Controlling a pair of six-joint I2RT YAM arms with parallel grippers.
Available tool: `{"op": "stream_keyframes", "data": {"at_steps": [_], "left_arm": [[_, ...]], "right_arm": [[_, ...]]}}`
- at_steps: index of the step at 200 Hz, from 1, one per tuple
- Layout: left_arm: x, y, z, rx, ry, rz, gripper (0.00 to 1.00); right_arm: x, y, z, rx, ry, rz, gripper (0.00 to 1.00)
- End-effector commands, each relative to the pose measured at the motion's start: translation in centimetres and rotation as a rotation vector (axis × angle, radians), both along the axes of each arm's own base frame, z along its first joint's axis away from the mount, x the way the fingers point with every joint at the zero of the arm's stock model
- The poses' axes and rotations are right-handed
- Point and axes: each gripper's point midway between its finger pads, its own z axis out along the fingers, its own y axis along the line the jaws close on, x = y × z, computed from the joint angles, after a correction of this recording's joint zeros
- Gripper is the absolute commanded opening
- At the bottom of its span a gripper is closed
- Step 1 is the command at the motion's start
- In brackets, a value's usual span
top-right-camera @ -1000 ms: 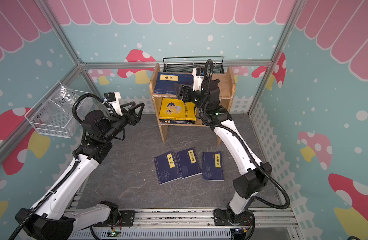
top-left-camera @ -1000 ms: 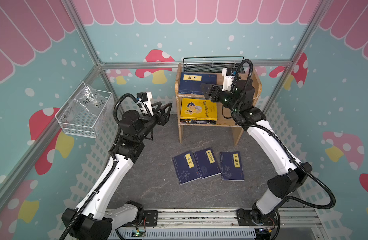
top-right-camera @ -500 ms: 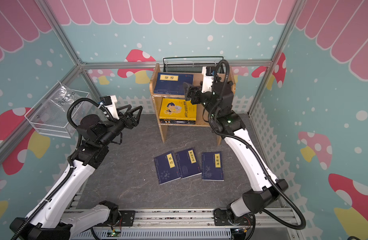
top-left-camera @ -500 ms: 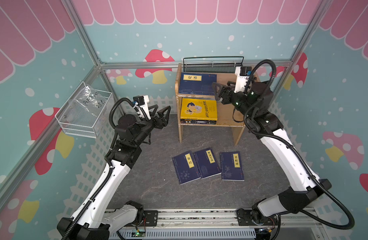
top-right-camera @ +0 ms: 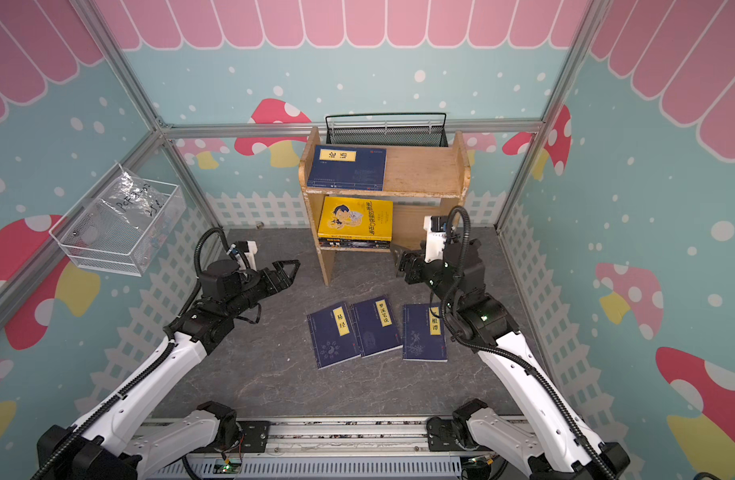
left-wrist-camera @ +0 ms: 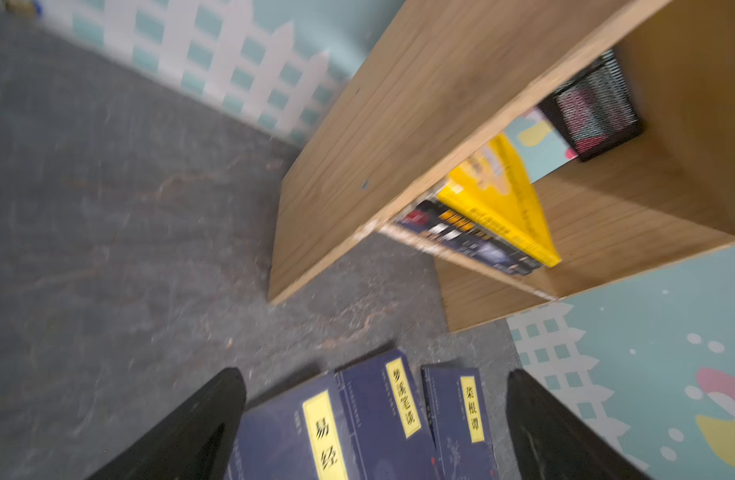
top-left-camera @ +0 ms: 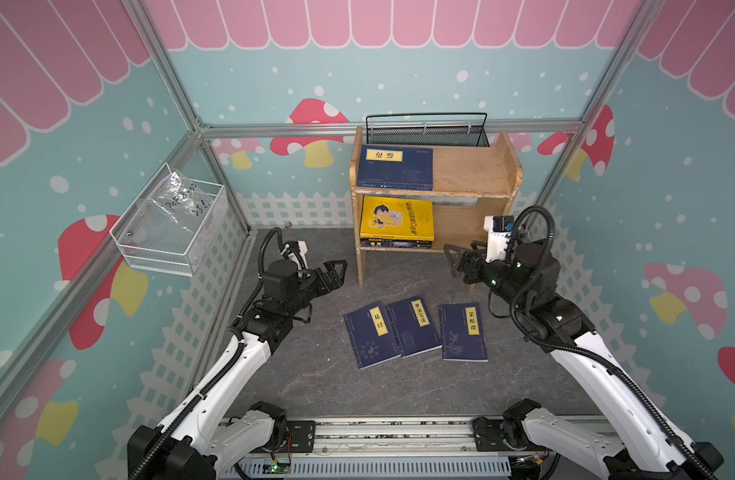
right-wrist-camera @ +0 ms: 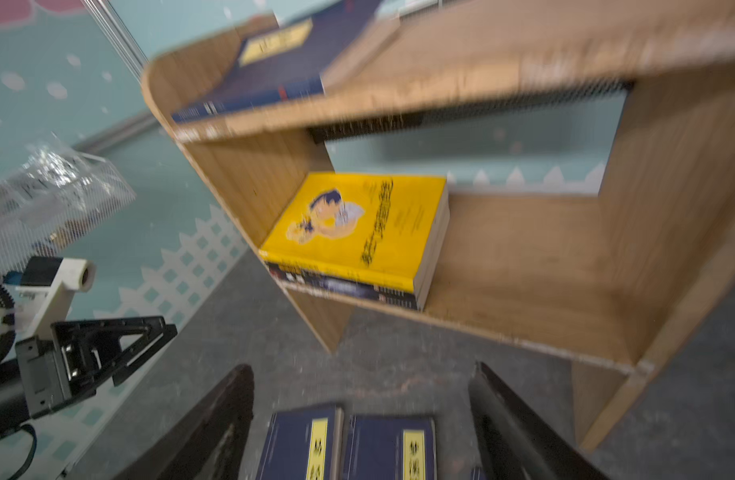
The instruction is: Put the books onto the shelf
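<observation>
Just ahead of the shelf [top-left-camera: 474, 170] at the back edge of the grey floor [top-left-camera: 316, 374], three navy books [top-left-camera: 413, 326] lie flat in a row, not yet shelved. A fourth navy book [top-left-camera: 395, 168] and a yellow book [top-left-camera: 397, 218] fill each tier's left end, leaving the right ends free. The left gripper [top-left-camera: 340, 274] and right gripper [top-left-camera: 449, 261] hover either side, claws wide and empty, seemingly ready to pick.

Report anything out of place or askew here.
Three navy books lie loose on the floor in front of the shelf, fanned at uneven angles rather than shelved. Nothing looks spilled or damaged.
</observation>
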Motion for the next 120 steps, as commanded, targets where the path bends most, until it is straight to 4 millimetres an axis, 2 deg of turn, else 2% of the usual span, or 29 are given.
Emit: {"op": "stream_keyframes", "data": {"at_steps": [1, 26, 47, 49, 74, 120], "left_arm": [[-2.1, 0.0, -5.8, -0.086, 0.228, 0.063, 1.00], [-4.2, -1.1, -10.4, -0.072, 0.350, 0.049, 1.00], [-5.3, -1.9, -12.9, -0.079, 0.416, 0.044, 1.00], [-5.7, -2.4, -13.1, -0.078, 0.422, 0.026, 1.00], [-6.9, -3.3, -15.5, -0.079, 0.492, 0.015, 0.99], [-7.6, -4.6, -18.6, -0.092, 0.561, 0.014, 0.98]], "right_arm": [[-1.4, 1.4, -5.2, 0.078, 0.158, 0.055, 0.80], [-2.0, 3.7, -11.1, 0.144, 0.275, 0.125, 0.76], [-2.1, 5.9, -14.6, 0.139, 0.341, 0.178, 0.72], [-2.2, 6.2, -14.9, 0.133, 0.348, 0.184, 0.71], [-1.9, 8.3, -17.7, 0.084, 0.398, 0.225, 0.68], [-1.5, 11.7, -21.6, 0.066, 0.481, 0.293, 0.62]]}}
